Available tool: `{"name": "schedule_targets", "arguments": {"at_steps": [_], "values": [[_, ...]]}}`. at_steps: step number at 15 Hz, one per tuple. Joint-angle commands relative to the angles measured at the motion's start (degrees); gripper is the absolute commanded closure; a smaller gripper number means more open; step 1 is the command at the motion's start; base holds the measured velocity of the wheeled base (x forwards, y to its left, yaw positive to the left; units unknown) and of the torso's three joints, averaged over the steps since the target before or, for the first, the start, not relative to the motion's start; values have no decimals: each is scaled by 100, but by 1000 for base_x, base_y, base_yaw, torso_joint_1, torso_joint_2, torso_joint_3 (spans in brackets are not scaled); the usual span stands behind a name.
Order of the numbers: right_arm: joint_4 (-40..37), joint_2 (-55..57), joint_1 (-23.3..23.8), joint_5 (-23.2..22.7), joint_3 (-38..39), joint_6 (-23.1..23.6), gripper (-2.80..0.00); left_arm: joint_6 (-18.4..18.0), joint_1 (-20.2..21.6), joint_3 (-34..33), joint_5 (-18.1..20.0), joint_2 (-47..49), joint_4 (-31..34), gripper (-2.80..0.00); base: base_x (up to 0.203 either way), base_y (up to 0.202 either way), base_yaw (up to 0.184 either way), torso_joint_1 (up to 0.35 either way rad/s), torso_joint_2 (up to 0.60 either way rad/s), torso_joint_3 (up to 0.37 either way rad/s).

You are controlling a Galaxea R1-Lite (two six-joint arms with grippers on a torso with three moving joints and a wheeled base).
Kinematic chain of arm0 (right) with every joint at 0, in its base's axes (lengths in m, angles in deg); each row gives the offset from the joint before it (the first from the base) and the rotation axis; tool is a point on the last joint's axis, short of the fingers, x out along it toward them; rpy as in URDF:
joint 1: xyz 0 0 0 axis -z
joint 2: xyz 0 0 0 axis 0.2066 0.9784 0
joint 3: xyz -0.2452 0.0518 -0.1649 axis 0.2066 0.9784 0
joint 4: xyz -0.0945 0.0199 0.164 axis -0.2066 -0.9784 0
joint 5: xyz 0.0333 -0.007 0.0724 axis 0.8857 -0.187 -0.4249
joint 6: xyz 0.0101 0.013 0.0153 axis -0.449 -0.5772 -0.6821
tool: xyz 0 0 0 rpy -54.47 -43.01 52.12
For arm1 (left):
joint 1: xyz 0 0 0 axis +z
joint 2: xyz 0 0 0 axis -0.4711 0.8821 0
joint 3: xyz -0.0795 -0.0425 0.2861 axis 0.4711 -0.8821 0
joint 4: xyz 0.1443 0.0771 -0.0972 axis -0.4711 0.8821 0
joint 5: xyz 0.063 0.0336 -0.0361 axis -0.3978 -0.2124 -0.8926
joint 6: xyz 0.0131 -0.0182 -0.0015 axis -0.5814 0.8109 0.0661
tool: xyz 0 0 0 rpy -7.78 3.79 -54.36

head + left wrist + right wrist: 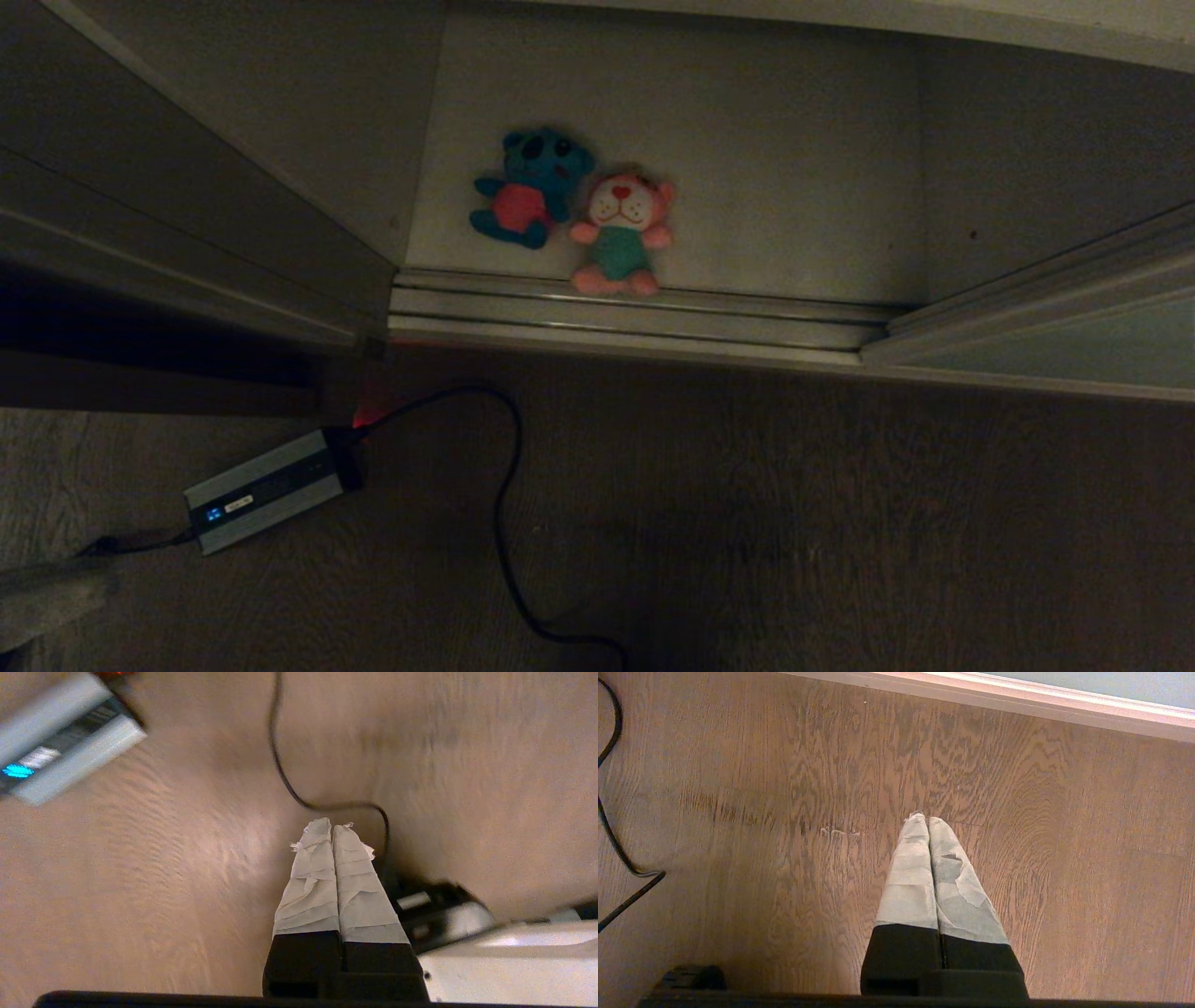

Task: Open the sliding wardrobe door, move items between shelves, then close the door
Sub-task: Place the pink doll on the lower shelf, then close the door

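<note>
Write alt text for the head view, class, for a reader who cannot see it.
Two plush toys, a teal one and a pink one, lie side by side on the wardrobe's bottom shelf behind the floor track. A power adapter and cable lie on the wooden floor.

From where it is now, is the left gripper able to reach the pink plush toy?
Probably yes. The door stands open, and nothing lies before the pink plush toy at the floor track. But the left gripper is shut over the bare floor, so it must open first.
</note>
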Motion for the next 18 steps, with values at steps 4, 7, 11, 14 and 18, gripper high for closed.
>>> {"name": "schedule_targets", "arguments": {"at_steps": [4,7,11,14,18], "values": [[5,-1,-2,-2,23,3,0,-91,801,-409,9,-2069,-164,0,0,0,0,0,0,0],[0,-1,-2,-2,24,3,0,-342,856,-1235,-671,-2669,-882,0,0,0,0,0,0,0],[0,-1,4,3,18,3,0,-867,612,-2255,-1268,-3260,-1859,0,0,0,0,0,0,0],[0,-1,1,-2,21,3,0,-1263,560,-3429,-1378,-4191,-2278,0,0,0,0,0,0,0],[0,-1,-2,-2,26,3,0,-1286,542,-4974,-2091,-4259,-3693,0,0,0,0,0,0,0]]}}
